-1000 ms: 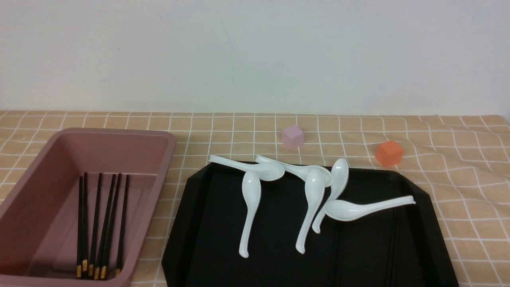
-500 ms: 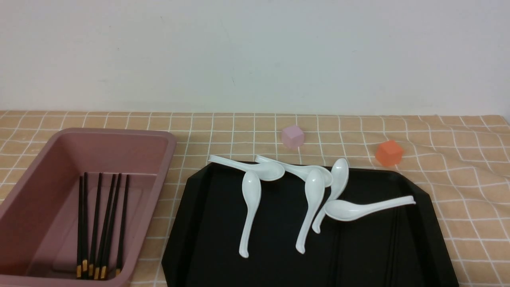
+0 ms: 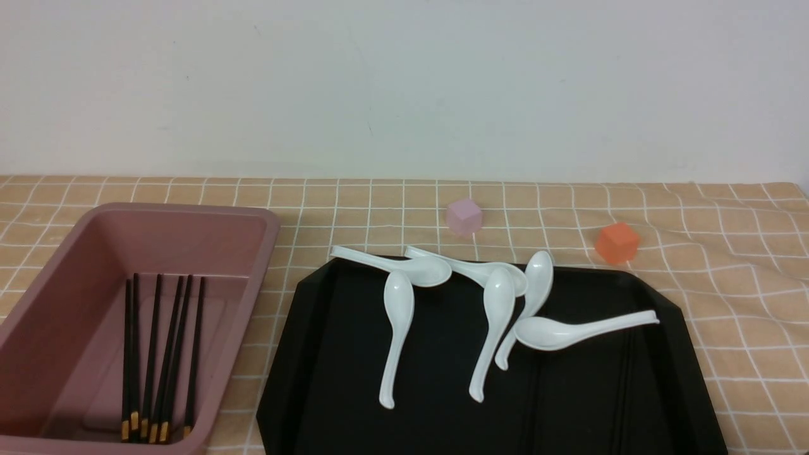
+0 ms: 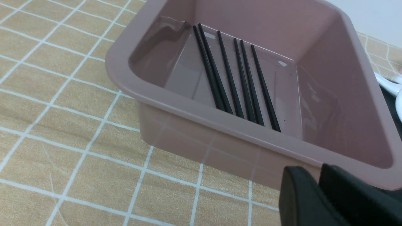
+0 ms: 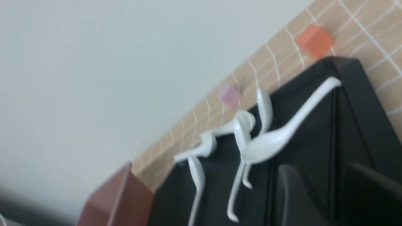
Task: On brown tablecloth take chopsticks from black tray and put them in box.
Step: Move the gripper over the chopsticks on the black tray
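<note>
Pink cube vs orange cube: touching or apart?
Apart. The front view shows a wide stretch of gridded tablecloth between the pink cube and the orange cube.

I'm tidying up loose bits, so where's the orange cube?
In the front view, the orange cube sits right of the pink cube, just behind the tray.

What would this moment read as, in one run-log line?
box: holds chopsticks | black tray: white spoons on it | right gripper: part open, off tray's near right corner, nothing held | cubes: beyond tray
</note>
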You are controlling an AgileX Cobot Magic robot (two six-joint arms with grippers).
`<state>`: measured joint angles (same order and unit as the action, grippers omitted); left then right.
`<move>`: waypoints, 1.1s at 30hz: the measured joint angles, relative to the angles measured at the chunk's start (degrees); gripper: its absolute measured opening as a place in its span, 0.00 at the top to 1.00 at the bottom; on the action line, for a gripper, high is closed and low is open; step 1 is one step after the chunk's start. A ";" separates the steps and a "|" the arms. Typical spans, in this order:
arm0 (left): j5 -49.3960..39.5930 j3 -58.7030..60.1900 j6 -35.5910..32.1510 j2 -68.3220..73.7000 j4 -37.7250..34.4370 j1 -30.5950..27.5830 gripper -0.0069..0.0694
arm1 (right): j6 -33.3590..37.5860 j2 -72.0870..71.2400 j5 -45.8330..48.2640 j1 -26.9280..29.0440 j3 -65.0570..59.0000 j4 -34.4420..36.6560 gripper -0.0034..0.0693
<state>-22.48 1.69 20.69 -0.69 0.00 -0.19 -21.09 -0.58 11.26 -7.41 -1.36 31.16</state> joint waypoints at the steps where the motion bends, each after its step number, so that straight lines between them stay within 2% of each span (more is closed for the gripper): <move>1: 0.00 0.00 0.00 0.00 0.00 0.00 0.76 | -0.28 0.00 -1.14 0.00 0.00 0.37 0.62; 7: 0.00 0.00 0.00 0.00 0.00 0.00 0.76 | -0.56 0.00 -6.52 0.00 0.00 2.54 0.65; 13: 0.00 0.00 0.00 0.00 0.00 0.00 0.76 | 3.41 2.19 -2.65 0.00 8.65 -2.40 0.88; 14: 0.00 0.00 0.00 0.00 0.00 0.00 0.75 | 5.38 4.95 0.11 0.00 12.53 -4.97 0.95; 15: 0.00 0.00 0.00 0.00 0.00 0.00 0.75 | 6.76 7.18 2.72 0.00 15.84 -6.91 0.97; 19: 0.00 0.00 0.00 0.00 0.00 0.00 0.75 | 8.34 19.40 17.33 0.00 24.79 -14.20 0.96; 24: 0.00 0.00 0.00 0.00 0.00 0.00 0.75 | 9.28 36.26 32.23 0.00 28.73 -17.22 0.95; 29: 0.00 0.00 0.00 0.00 0.00 0.00 0.74 | 17.50 52.24 37.62 0.00 28.99 -10.23 0.93; 30: 0.00 0.00 0.00 0.00 0.00 0.00 0.74 | 22.82 57.58 37.93 -0.56 29.30 -5.37 0.91; 32: 0.00 0.00 0.00 0.00 0.00 0.00 0.74 | 28.38 62.28 37.93 -2.59 30.33 0.09 0.89; 33: 0.00 0.00 0.00 0.00 0.00 0.00 0.74 | 28.38 62.78 37.93 -2.59 30.49 0.53 0.89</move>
<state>-22.48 1.69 20.69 -0.69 0.00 -0.19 7.29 62.21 49.19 -10.00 29.13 31.69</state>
